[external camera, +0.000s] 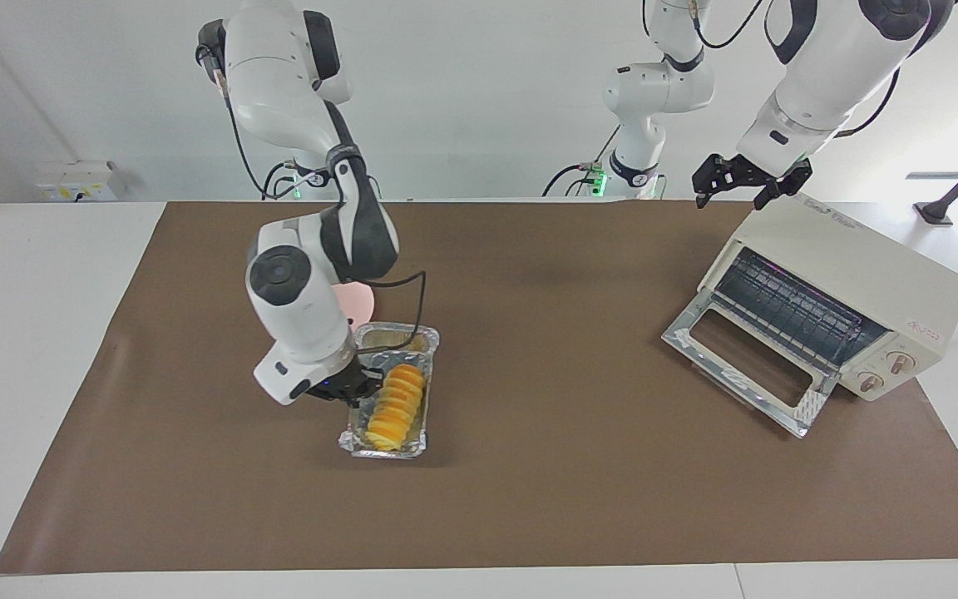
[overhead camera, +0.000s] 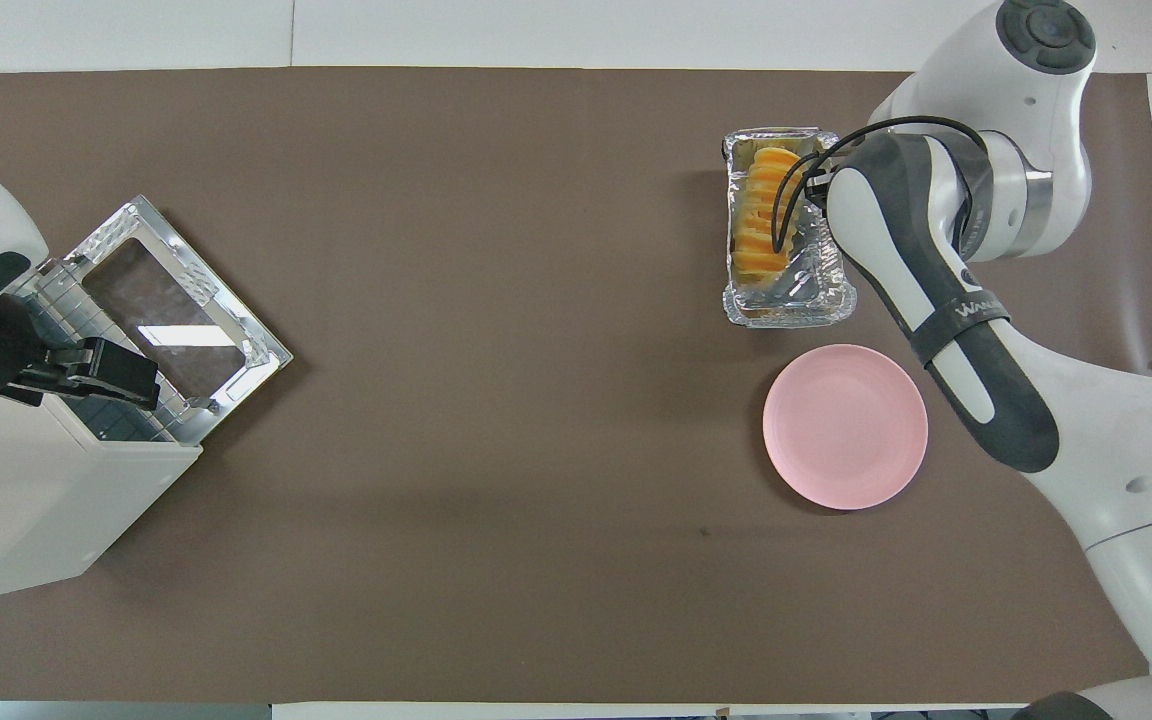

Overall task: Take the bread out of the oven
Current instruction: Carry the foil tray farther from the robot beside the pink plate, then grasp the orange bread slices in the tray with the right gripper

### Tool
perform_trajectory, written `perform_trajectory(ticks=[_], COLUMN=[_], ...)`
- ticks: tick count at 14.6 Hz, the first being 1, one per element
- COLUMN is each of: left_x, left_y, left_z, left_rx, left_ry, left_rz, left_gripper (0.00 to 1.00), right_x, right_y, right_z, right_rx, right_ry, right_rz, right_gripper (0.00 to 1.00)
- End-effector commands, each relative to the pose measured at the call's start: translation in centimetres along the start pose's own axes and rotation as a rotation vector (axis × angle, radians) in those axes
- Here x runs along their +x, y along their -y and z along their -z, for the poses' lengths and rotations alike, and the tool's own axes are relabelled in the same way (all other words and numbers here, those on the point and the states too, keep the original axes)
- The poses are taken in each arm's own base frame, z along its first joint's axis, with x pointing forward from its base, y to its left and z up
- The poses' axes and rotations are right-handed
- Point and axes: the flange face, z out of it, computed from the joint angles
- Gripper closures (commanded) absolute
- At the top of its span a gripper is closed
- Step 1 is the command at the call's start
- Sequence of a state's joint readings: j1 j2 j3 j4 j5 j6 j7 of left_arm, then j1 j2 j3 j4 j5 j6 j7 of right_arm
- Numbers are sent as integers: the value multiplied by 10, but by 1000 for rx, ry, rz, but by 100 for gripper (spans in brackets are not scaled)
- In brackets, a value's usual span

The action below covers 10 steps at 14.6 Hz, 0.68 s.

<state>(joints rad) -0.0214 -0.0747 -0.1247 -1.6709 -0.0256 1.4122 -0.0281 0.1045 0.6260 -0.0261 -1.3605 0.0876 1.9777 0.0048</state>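
The bread [external camera: 396, 403] [overhead camera: 761, 210], a ridged golden-orange loaf, lies in a crinkled foil tray [external camera: 392, 337] [overhead camera: 796, 300] held just over the brown mat toward the right arm's end of the table, farther from the robots than the pink plate. My right gripper [external camera: 354, 387] is shut on the tray's long rim beside the loaf; the tray hangs just over the mat. The oven [external camera: 853, 274] [overhead camera: 26, 500] stands at the left arm's end, with its door [external camera: 745, 366] [overhead camera: 176, 320] dropped open and its rack bare. My left gripper [external camera: 730, 198] [overhead camera: 141, 372] waits open over the oven's top.
A round pink plate [external camera: 356, 304] [overhead camera: 844, 425] sits on the mat beside the tray, nearer to the robots; in the facing view the right arm hides most of it. The brown mat [external camera: 579, 466] covers the table between tray and oven.
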Motion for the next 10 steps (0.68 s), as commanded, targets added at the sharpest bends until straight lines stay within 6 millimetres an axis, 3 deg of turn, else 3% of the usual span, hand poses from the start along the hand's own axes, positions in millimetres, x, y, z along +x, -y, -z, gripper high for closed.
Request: perform_trajectory(ticks=[1, 4, 10], left_x=[-3, -3, -4], left_y=[1, 1, 1], left_z=[3, 3, 4], left_rx=[-12, -12, -12], left_ry=[-13, -13, -15], left_rz=[-8, -8, -8], left_gripper=[0, 0, 0], right_x=[10, 23, 19], right_y=[-27, -53, -32], right_z=[-30, -44, -36], right_rx=[21, 23, 30], right_ry=[-12, -7, 17], right_rz=[36, 50, 75], right_gripper=[100, 100, 100])
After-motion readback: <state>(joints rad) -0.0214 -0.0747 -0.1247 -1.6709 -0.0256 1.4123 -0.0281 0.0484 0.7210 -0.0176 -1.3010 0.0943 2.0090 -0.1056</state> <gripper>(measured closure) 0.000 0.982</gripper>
